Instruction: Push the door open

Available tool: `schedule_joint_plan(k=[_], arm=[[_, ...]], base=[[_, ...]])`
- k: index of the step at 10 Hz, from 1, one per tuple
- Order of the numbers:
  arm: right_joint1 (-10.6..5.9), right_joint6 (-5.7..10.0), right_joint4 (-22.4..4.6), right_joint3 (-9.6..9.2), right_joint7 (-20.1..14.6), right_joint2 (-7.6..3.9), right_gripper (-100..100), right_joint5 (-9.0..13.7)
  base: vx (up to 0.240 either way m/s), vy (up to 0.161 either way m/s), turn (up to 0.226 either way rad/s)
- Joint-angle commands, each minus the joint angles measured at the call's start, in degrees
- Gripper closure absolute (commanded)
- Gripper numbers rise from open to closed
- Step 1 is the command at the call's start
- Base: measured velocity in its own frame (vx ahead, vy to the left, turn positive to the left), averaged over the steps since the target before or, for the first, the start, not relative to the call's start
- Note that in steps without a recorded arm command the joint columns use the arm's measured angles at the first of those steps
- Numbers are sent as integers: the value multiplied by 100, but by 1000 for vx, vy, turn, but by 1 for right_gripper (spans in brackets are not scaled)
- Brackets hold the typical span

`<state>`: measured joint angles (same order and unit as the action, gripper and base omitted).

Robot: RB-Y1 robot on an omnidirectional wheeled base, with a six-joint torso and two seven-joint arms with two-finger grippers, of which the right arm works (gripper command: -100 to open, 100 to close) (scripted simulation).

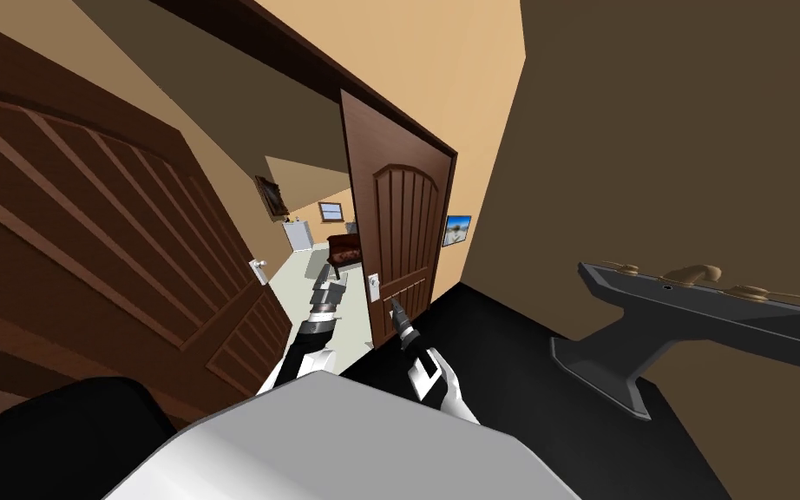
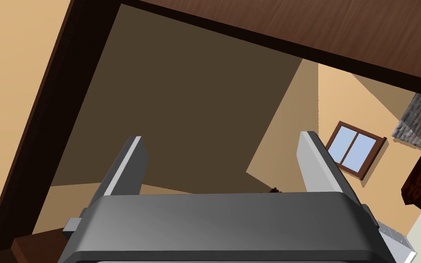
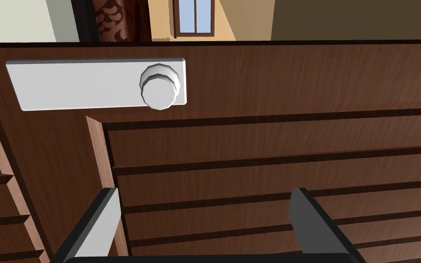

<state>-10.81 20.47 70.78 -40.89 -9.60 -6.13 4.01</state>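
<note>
Dark brown panelled wood takes up the middle of the head view: this is the door [image 1: 398, 234], a leaf standing partly open just right of centre. Its white plate [image 1: 374, 286] sits low on the edge facing the gap. A second leaf [image 1: 86, 217] fills the left of the frame and is swung wide.

The right gripper [image 1: 396, 310] sits just below centre, right under that plate. Its wrist camera looks flat onto the door's [image 3: 273, 137] grooved panels, with the plate [image 3: 81, 84] and its round knob [image 3: 159, 91] beyond the fingertips. The right gripper's [image 3: 205, 196] fingers are spread and hold nothing. They are very close to the wood, but I cannot tell whether they touch it.

The left gripper [image 1: 327, 291] reaches into the gap between the leaves, left of centre. Its fingers [image 2: 134, 150] are also parted and empty.

I'd say the push on this leaf is in hand, with the door only partway round. The next move seems to need steady forward pressure from the right arm against the panel, following the leaf's arc so the blades don't slip off its edge.
</note>
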Motion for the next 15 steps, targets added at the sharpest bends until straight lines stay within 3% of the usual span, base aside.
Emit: schedule_joint_plan(k=[1, 6, 15], arm=[[-125, -48, -168, -168, -37, 0, -100, 2], [-402, -66, -573, -471, -120, -2, -100, 15], [-418, 2, -803, -261, -37, 167, -100, -14]], base=[[162, 128, -92], [130, 84, -46], [126, 126, 30]])
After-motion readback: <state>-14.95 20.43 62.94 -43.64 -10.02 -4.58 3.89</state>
